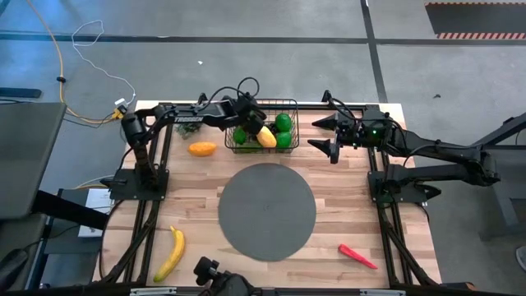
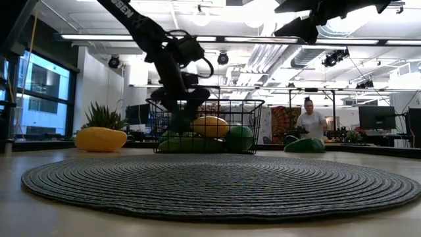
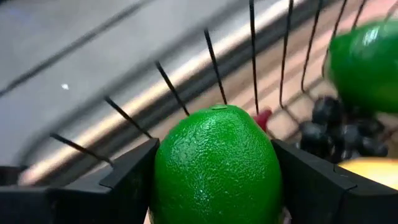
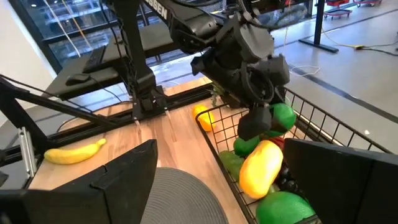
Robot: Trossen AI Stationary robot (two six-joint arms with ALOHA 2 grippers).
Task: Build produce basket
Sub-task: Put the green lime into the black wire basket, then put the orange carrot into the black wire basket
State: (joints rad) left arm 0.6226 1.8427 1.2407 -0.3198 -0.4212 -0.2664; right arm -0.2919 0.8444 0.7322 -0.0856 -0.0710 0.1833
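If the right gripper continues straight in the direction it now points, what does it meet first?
Probably the basket, near its side wall, or the left gripper that holds a lime above it. The right gripper is open, raised and aimed that way; depth is unclear.

A glossy green lime [image 3: 216, 167] sits between black gripper fingers [image 3: 127, 180]. The basket [image 1: 289, 105] is black wire grid. The banana [image 1: 170, 253] is yellow, the chilli [image 1: 357, 256] red, the round mat [image 1: 266, 210] grey, the surface [image 1: 345, 205] pale striped wood.
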